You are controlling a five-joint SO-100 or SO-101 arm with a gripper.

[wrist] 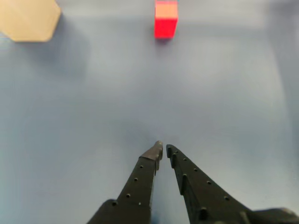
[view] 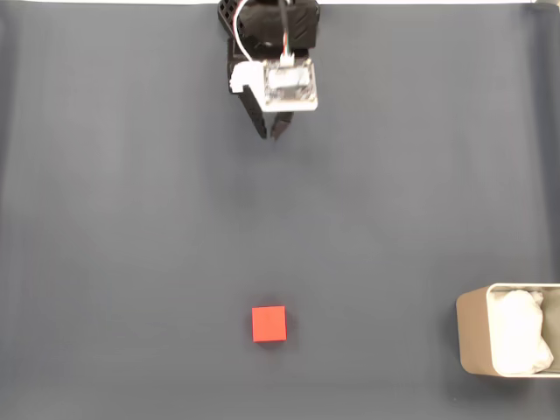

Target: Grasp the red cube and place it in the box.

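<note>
On grey table (view: 131, 219), one red cube (view: 269, 324), one box (view: 472, 337), jaws nearly closed, empty

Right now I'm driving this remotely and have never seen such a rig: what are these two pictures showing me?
The fixed view looks straight down on a dark grey table. At its top edge is a small robot arm; its gripper has two dark fingers, nearly together and holding nothing. The wrist view comes from a camera riding on the arm, looking along those fingers. A red cube lies on the table, far from the fingers and straight ahead of them in the wrist view. The pale box sits at the fixed view's lower right, with something white inside.
</note>
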